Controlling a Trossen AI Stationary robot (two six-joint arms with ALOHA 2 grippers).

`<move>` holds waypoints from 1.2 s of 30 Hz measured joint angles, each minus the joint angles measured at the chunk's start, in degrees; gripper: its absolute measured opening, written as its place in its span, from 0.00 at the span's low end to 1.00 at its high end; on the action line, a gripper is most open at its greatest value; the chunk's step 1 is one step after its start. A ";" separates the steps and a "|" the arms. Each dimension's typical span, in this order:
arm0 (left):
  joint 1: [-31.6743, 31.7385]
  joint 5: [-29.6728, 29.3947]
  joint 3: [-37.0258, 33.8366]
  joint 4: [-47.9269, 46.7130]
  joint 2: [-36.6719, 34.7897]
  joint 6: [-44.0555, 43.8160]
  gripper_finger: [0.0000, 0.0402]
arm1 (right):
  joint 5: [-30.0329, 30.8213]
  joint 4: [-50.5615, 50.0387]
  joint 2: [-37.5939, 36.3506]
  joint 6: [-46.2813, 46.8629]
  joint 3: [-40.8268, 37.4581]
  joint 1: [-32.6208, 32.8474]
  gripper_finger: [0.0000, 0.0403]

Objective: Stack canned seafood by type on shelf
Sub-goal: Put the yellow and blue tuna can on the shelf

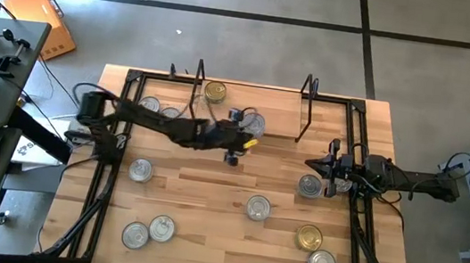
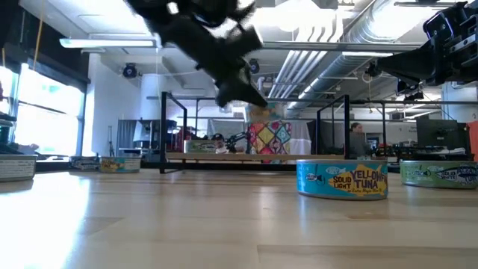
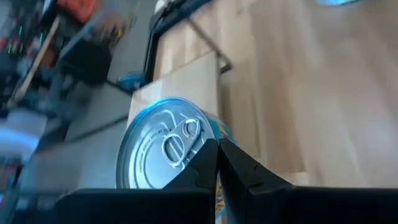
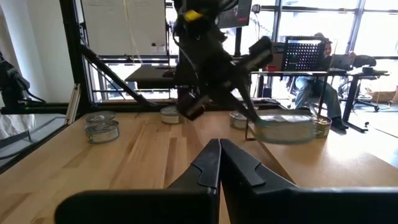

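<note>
Wooden tabletop (image 1: 210, 191) strewn with tins (image 1: 258, 208); shelf (image 1: 247, 106) along the far edge. Left fingers (image 1: 234, 154) closed on a tin near it; right fingers (image 1: 319, 167) closed, idle. Tins look rigid and slick; grip across the sides.

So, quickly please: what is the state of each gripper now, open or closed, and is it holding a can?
Left gripper: closed, holding a silver-lidded can near the shelf.
Right gripper: closed, empty.

Two dark jointed arms, black pointed fingers (image 4: 239, 165), yellow marking near the left wrist.
</note>
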 joint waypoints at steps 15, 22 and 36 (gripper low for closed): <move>8.47 -1.18 13.17 -8.11 13.45 -2.16 0.00 | 0.02 0.00 0.26 0.00 0.00 0.00 0.00; 12.47 1.50 13.17 -8.97 13.49 -2.08 0.00 | 0.02 0.00 0.26 -0.01 0.00 0.00 0.00; 17.62 6.89 13.17 -8.38 13.49 -2.67 0.00 | 0.02 0.00 0.26 0.00 0.00 0.00 0.00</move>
